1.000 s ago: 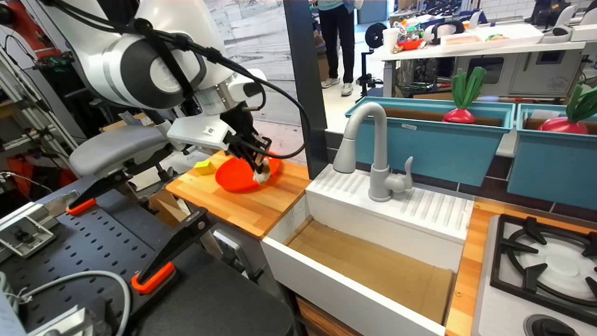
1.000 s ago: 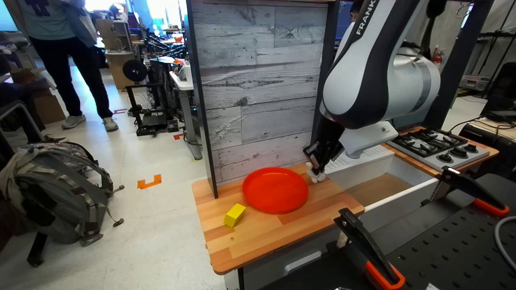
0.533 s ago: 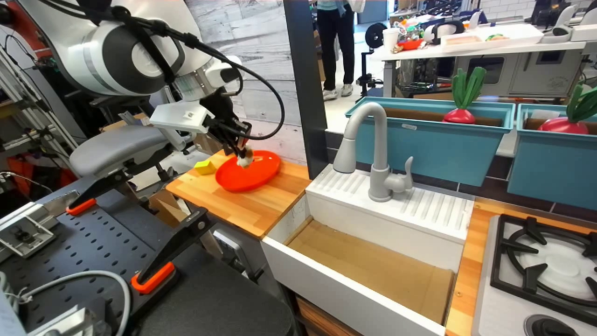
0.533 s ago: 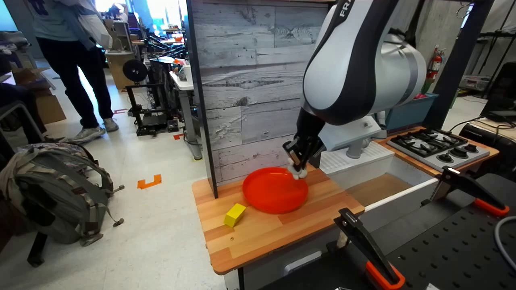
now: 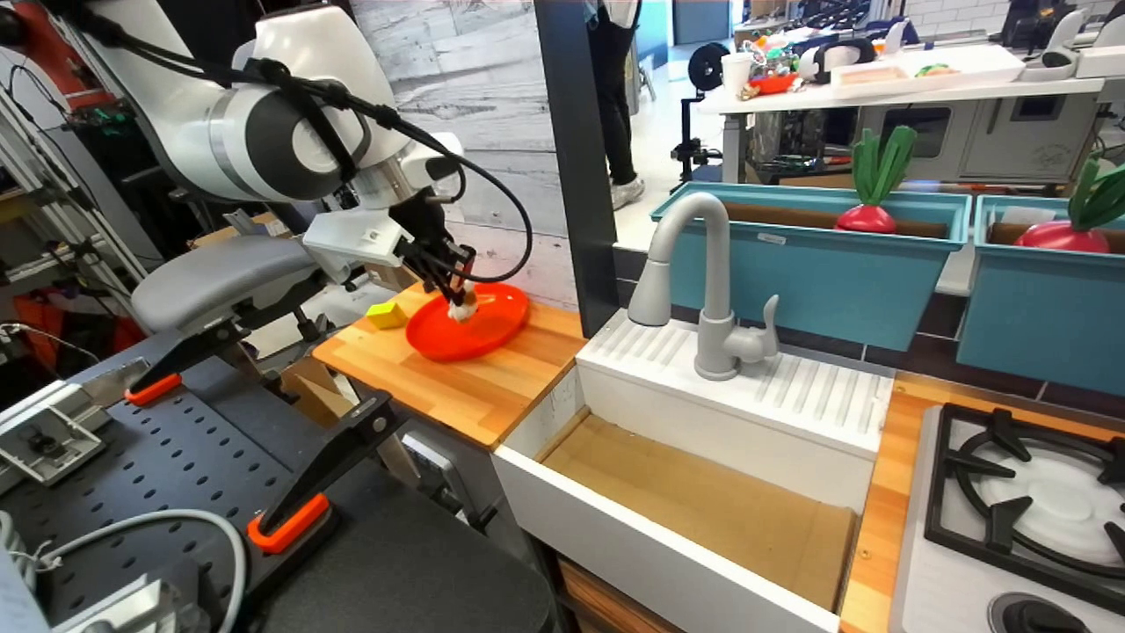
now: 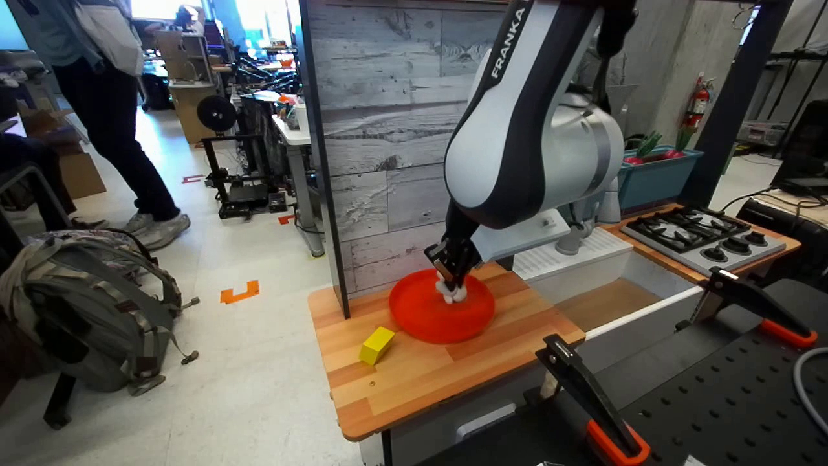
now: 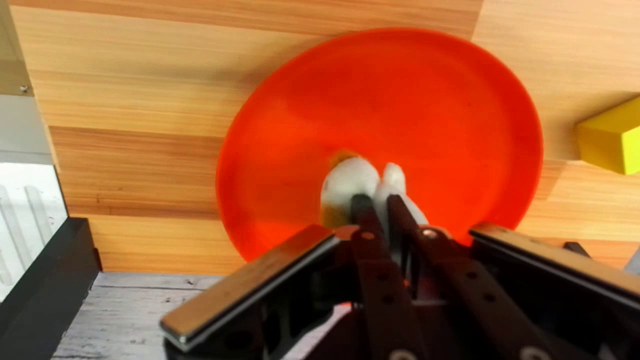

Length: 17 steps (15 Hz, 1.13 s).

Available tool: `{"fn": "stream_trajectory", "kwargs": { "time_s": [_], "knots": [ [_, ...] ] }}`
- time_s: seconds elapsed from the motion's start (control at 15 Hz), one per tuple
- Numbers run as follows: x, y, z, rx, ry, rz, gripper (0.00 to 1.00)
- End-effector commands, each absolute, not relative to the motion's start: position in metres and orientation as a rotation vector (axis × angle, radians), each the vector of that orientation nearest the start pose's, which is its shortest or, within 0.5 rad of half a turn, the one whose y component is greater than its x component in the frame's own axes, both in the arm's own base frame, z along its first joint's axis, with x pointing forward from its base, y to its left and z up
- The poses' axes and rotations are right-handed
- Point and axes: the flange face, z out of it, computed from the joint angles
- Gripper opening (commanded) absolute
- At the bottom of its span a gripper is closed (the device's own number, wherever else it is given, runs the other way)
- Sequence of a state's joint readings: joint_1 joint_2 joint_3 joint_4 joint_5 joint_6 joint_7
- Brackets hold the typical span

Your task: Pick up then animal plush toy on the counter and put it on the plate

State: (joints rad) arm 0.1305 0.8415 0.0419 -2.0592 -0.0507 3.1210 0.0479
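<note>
The cream-white lumpy plush toy (image 6: 458, 295) is held over the red-orange plate (image 6: 427, 320), and it also shows in an exterior view (image 5: 461, 311). My gripper (image 7: 378, 202) is shut on the toy (image 7: 350, 180), with its two dark fingers pinching the middle of it. The toy's brownish patch faces one side. The plate (image 7: 430, 100) lies flat on the light-brown wooden counter (image 7: 140, 172). The toy is low over the plate; I cannot tell whether it touches the plate's surface. Part of the toy is hidden behind the fingers.
A yellow block (image 6: 376, 345) sits on the counter beside the plate. A grey wood-pattern wall panel (image 6: 420, 162) stands behind the plate. The white sink (image 5: 668, 536) with a grey faucet (image 5: 716, 290) adjoins the counter. Black clamps (image 5: 334, 466) stand at the front.
My gripper has carried the toy from the sink side of the plate to over its middle. The plate and yellow block have not moved.
</note>
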Motion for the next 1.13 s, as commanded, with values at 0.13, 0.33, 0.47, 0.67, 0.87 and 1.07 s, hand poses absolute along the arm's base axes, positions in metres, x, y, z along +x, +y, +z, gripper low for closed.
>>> {"fn": "stream_trajectory", "kwargs": {
  "time_s": [0.13,0.33,0.47,0.67,0.87,1.07],
  "knots": [
    [0.58,0.115,0.019,-3.077,-0.17,-0.265,0.49],
    [0.579,0.118,0.022,-3.071,-0.164,-0.279,0.7],
    [0.575,0.119,0.03,-3.066,-0.157,-0.292,0.85],
    [0.564,0.123,0.05,-3.052,-0.16,-0.311,1.0],
    [0.566,0.125,0.039,-3.05,-0.202,-0.282,1.0],
    [0.551,0.13,0.052,-3.046,-0.218,-0.257,1.0]
  ]
}}
